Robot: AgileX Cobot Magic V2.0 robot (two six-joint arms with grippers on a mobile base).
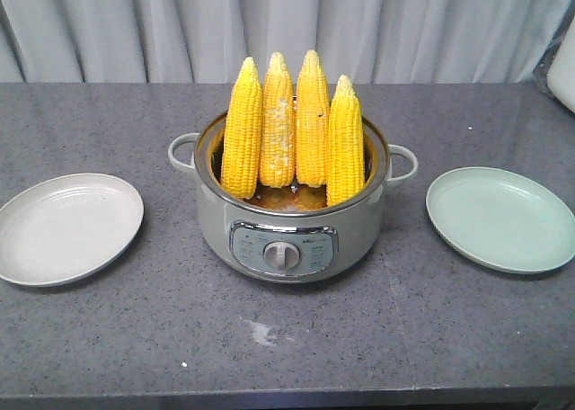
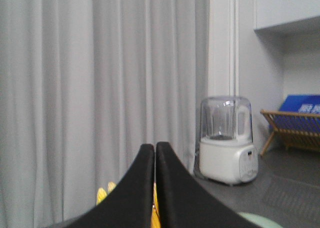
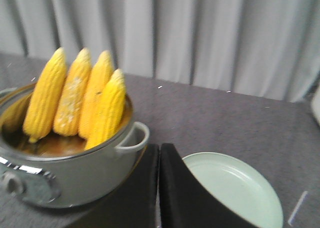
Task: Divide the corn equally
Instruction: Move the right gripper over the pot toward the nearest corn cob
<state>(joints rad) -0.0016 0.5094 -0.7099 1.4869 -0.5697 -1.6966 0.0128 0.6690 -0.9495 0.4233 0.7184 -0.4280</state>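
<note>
We see a round grey-green metal electric cooking pot with two loop handles and a front dial, set on the dark grey speckled table. All four bright yellow, tapered corn cobs stand in it, nearly upright, side by side, tips up. The second cob from the left carries whitish patches. A round cream plate lies on the table to the left of the pot, and a round pale green plate to the right.

Neither arm shows in the front view. In the left wrist view the left end effector points about level towards the pale grey curtain, its two black fingers closed tip to tip. The right end effector is closed the same way, fingers pressed together and angled down over the table.

From the right end effector the corn cobs lie ahead and to the left, apart from it. The pot's near handle is just beside its left finger, and the pale green plate sits just to its right. From the left end effector the corn cobs show only as yellow tips low down, beside and behind the fingers. A white appliance with a clear jug stands ahead to its right, well apart.
</note>
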